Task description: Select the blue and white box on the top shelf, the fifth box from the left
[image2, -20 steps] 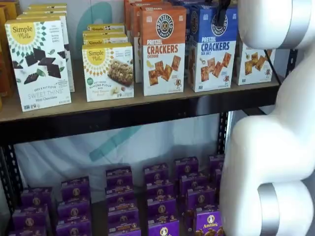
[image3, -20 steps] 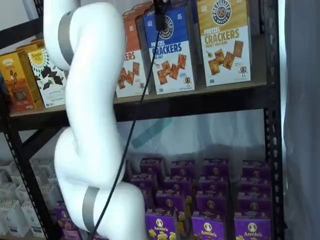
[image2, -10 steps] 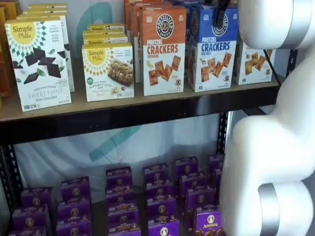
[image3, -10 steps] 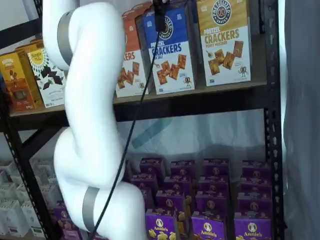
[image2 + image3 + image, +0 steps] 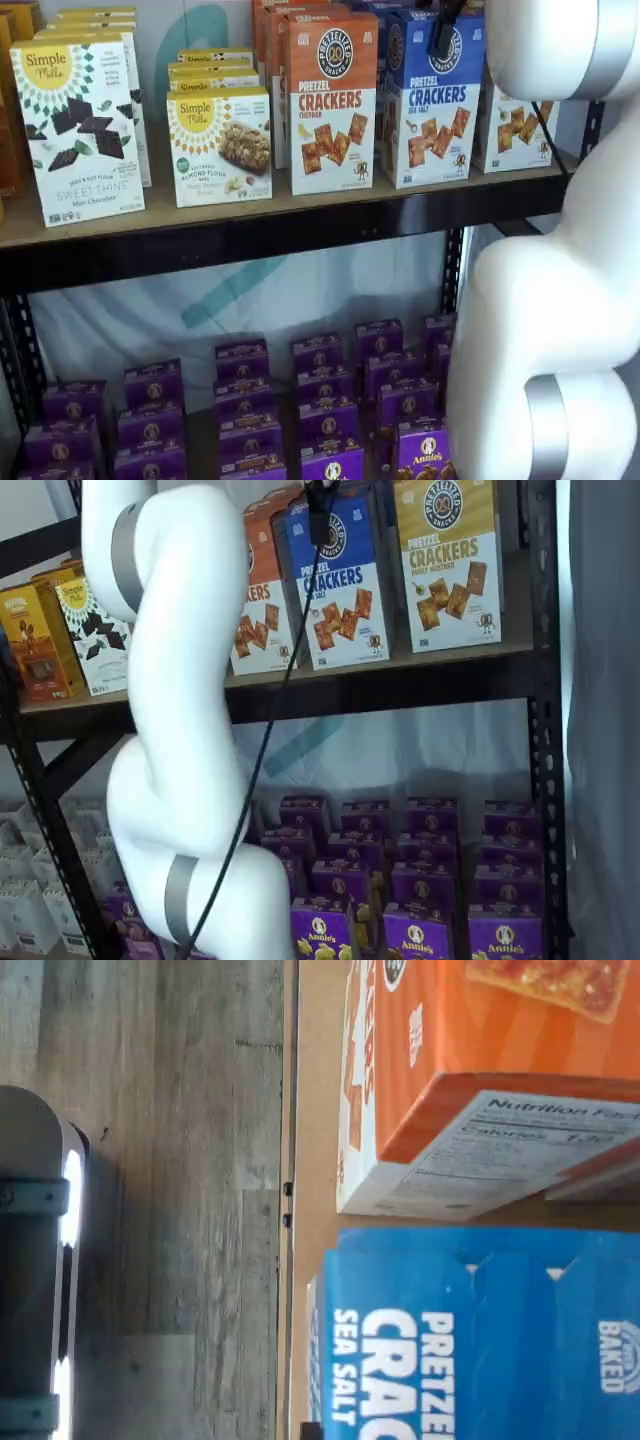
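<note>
The blue and white box (image 5: 433,105) stands upright on the top shelf (image 5: 250,238), between an orange-topped box and a yellow-topped box. It shows in both shelf views (image 5: 342,590). In the wrist view its blue top and "SEA SALT" lettering (image 5: 480,1345) lie close below the camera. My gripper (image 5: 441,45) shows only as black fingers hanging in front of the box's upper face, also in a shelf view (image 5: 320,532), with a cable beside them. No gap or grasp can be made out.
The orange cheddar cracker box (image 5: 333,100) stands just left of the blue one and the yellow-topped box (image 5: 447,565) just right. Simple Mills boxes (image 5: 80,130) fill the shelf's left. Purple Annie's boxes (image 5: 320,400) fill the lower shelf. My white arm (image 5: 180,730) crosses the front.
The arm's upper links have shifted very slightly; the black fingers stay in front of the blue box's top. The boxes have not moved.
</note>
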`<state>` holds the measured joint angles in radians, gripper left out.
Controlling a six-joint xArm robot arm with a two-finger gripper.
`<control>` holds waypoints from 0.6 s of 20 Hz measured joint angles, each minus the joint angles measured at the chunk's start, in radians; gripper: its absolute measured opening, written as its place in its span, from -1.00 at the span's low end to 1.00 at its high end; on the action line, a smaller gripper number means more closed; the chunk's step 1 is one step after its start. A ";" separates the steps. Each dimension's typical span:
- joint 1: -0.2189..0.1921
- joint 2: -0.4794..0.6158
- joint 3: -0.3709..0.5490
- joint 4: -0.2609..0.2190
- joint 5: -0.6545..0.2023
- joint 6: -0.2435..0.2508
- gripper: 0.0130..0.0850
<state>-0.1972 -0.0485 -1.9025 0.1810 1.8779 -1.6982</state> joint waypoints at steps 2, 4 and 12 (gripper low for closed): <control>0.000 0.001 -0.004 0.005 0.008 0.003 0.33; 0.002 -0.001 -0.005 0.004 0.013 0.005 0.33; -0.002 -0.041 0.017 -0.001 0.033 0.001 0.33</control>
<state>-0.1993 -0.0895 -1.8856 0.1799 1.9114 -1.6968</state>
